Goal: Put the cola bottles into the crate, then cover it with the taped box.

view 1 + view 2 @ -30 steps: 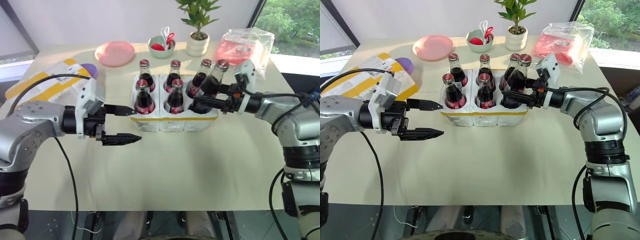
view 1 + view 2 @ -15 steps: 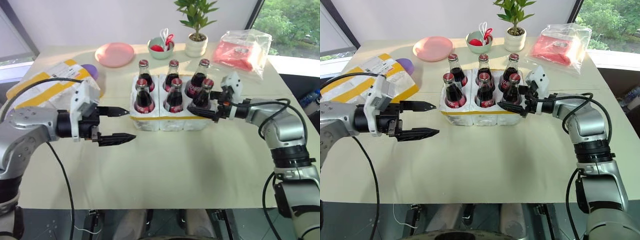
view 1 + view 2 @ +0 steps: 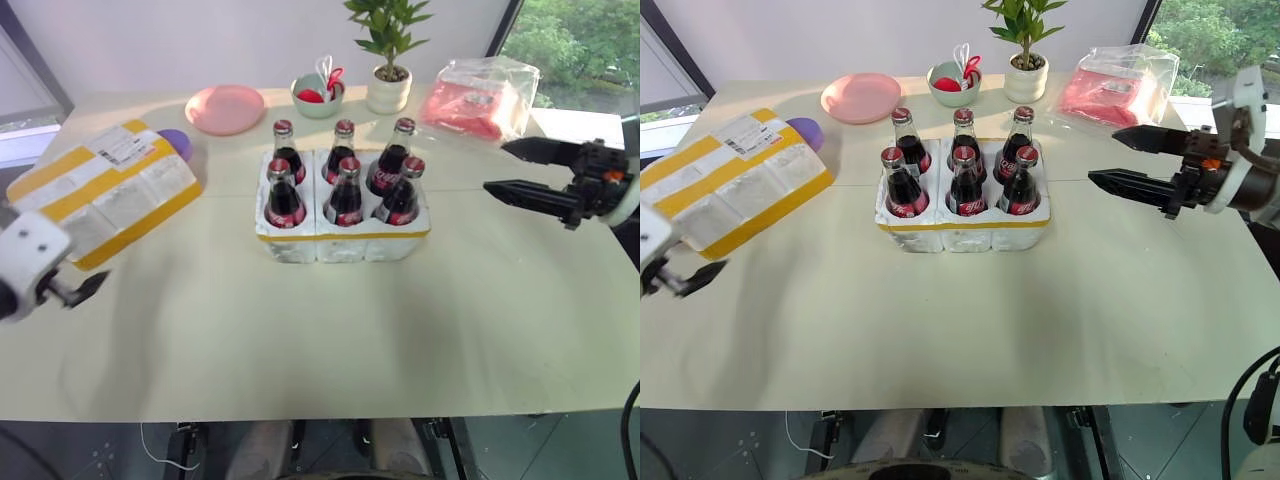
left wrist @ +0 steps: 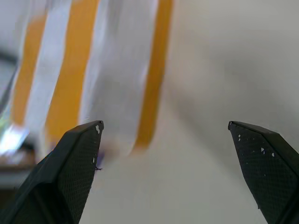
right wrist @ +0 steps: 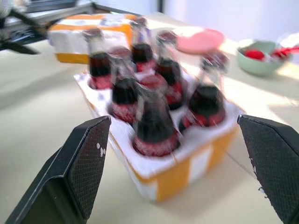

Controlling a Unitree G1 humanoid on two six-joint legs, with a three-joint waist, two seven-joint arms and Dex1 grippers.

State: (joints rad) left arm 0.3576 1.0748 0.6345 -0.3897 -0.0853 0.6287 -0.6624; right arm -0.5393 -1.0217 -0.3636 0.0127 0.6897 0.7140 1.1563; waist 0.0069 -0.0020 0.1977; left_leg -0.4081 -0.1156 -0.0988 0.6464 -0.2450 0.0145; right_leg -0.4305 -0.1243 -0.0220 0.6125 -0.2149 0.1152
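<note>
I see all six cola bottles [image 3: 960, 165] standing in the crate [image 3: 962, 222] mid-table, the taped box [image 3: 735, 185] lying uncovered-side unknown at far left. My right gripper [image 3: 1125, 160] hangs wide open and empty to the crate's right. My left gripper [image 4: 163, 154], mostly cut off at the left edge, gapes empty near the box.

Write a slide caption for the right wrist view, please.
Open fingers frame six cola bottles standing in the crate.
</note>
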